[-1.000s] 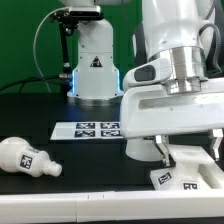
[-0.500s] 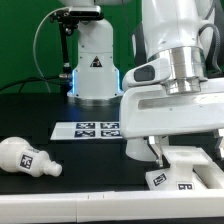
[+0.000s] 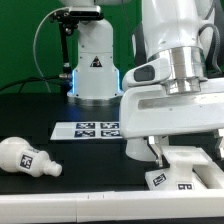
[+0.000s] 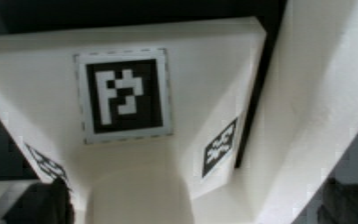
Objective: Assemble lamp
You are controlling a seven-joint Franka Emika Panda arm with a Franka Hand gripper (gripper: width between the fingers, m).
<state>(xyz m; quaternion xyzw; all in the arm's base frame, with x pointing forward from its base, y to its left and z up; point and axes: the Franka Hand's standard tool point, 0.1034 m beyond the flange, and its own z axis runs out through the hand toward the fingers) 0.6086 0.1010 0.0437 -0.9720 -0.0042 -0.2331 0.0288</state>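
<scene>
Right now the end effector point(image 3: 186, 150) is hanging over the lamp base point(image 3: 186, 174), partly hiding it; it is open, not pinching.

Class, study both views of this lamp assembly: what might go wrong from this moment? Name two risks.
The base lies close to the camera-side edge of the table, with the end effector directly over it; a slipping grip might nudge it off. The bulb lies on its side, unheld, so a jolt might roll it.
</scene>
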